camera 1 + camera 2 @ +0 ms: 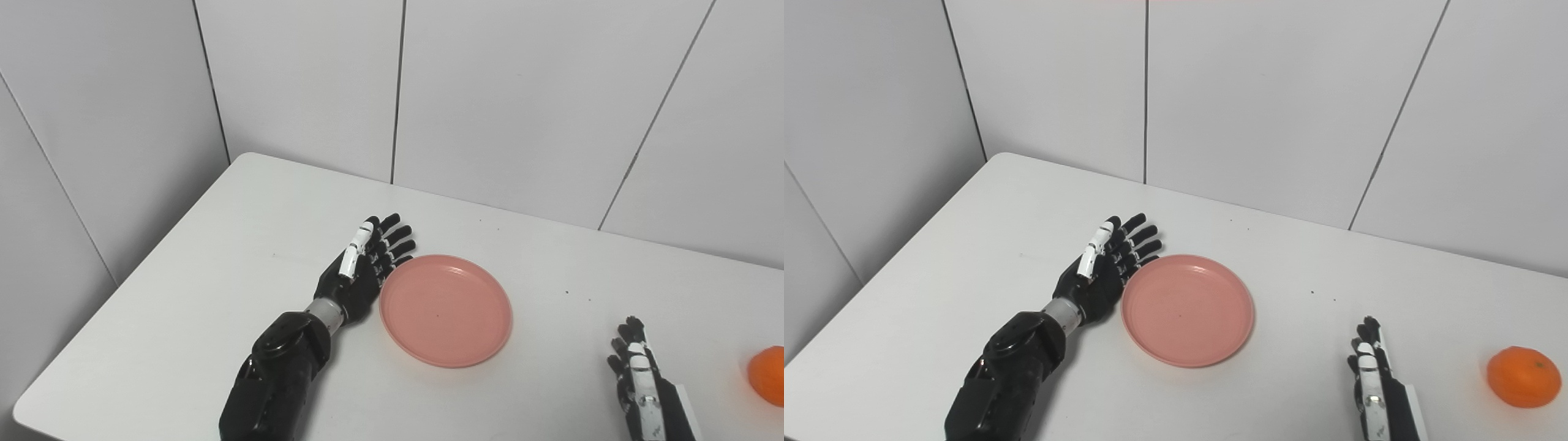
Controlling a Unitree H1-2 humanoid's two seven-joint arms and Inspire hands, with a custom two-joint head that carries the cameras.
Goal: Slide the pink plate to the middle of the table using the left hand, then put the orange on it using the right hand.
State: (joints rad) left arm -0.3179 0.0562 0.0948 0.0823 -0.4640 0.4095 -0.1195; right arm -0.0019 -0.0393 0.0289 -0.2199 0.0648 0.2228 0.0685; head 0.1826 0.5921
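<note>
Left eye view: the left hand (361, 269) was spread flat against the pink plate (446, 310)'s left rim, mid-tabletop (184, 294), with bare room all around. The plate held nothing.

Right eye view: the right hand (1372, 373) sat spread, holding nothing, well apart from the orange (1523, 376) near the right edge.

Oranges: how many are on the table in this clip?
1. The orange sits near the table's right edge, to the right of the right hand, apart from the pink plate. None seem hidden.
</note>
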